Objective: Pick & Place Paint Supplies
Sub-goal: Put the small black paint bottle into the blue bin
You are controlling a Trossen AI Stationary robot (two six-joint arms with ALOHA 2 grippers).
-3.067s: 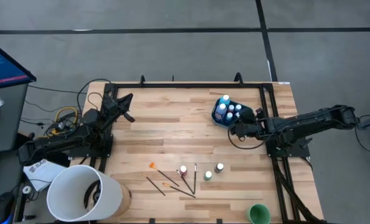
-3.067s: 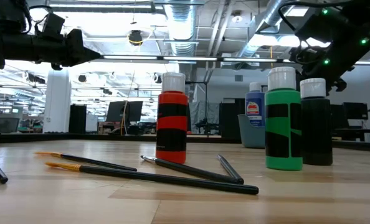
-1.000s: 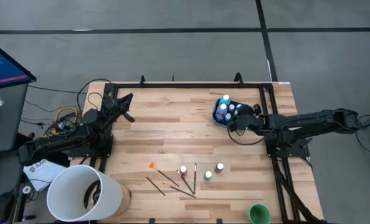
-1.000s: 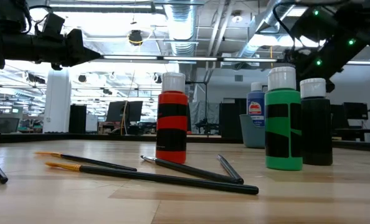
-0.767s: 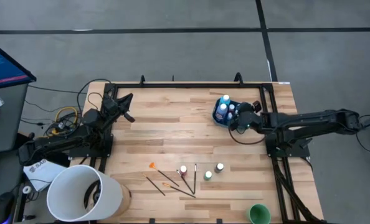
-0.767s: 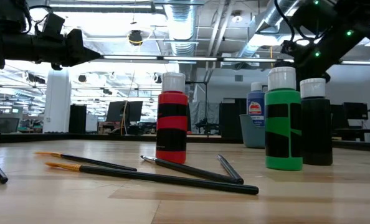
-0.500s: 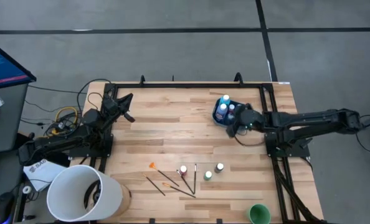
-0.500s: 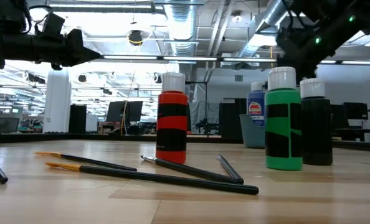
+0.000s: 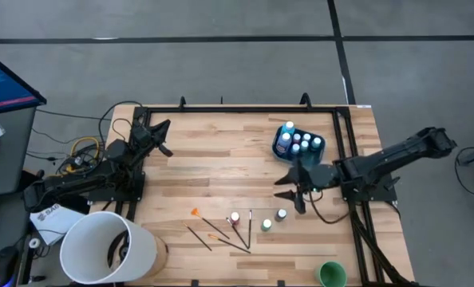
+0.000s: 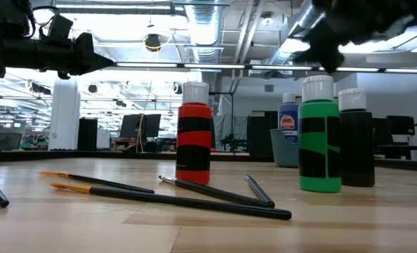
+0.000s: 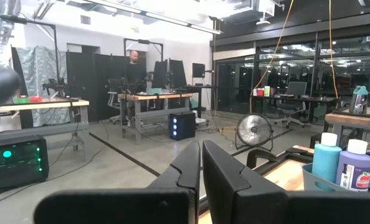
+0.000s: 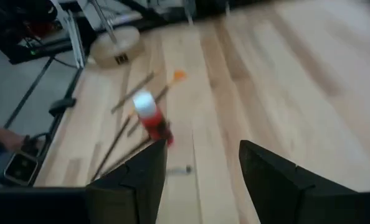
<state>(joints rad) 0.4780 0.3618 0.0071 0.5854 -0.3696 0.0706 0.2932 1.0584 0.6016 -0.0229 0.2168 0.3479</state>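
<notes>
Three white-capped paint bottles stand upright on the table's near half: red (image 9: 235, 217) (image 10: 194, 133) (image 12: 151, 118), green (image 9: 266, 225) (image 10: 319, 137) and dark (image 9: 282, 214) (image 10: 355, 140). Several thin brushes (image 9: 213, 231) (image 10: 187, 197) lie flat beside them. More bottles, a tall blue one (image 10: 287, 119) among them, stand in the teal tub (image 9: 278, 150). My right gripper (image 9: 289, 191) (image 12: 200, 171) hangs open above the table between tub and bottles, touching nothing. My left gripper (image 9: 161, 135) (image 11: 200, 168) waits shut at the far left.
A big white bucket (image 9: 109, 247) stands at the near left corner and a small green round object (image 9: 331, 275) at the near right edge. Bare wood (image 9: 213, 163) lies across the table's middle. Black rails (image 9: 245, 106) frame the far and right edges.
My right gripper has left its place over the teal tub and swung toward the table's near edge and slightly left, now hanging between the tub and the loose bottles. The tub's bottles, earlier partly covered by it, show in full.
</notes>
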